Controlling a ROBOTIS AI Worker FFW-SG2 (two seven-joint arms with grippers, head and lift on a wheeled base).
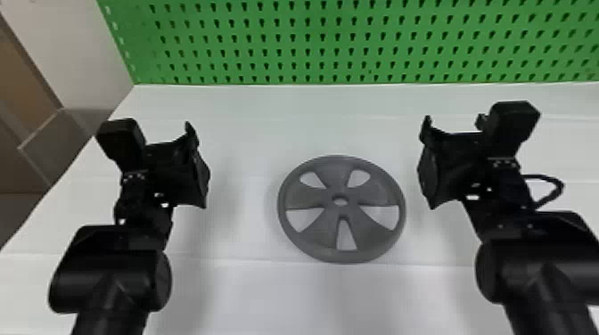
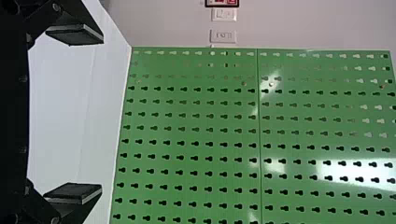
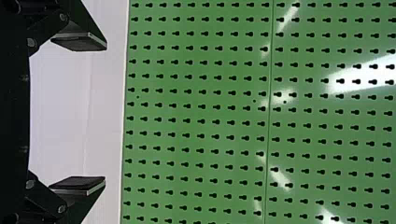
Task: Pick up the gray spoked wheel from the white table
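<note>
Gray spoked wheel (image 1: 327, 197) is lying flat near the middle of the broad white tabletop (image 1: 249, 129), well in front of the upright green perforated board (image 1: 347, 42). Two jointed black arms are reaching in over the tabletop: the left arm (image 1: 111, 271) is standing well apart from the wheel, while the right arm (image 1: 535, 267) is standing nearer to it.

That nearness is what the coming move is turning on. In the head view the wheel is lying to the right of the left fingers (image 1: 199, 173) and just left of the right fingers (image 1: 428, 176), its center seeming slightly closer to the robot than either pair. Being round, the wheel is offering no long axis to line up with; it is likely asking for a lowered approach to its smooth gray outer rim (image 1: 286, 222), from the right side, the left, or both. A lopsided grip would probably be risking a tilt or a slide.

Both pairs of flat black fingers are standing wide apart with nothing between them, as the wrist views are showing. Smallest of all, the little round hub hole (image 1: 341, 201) is marking the wheel's center.
</note>
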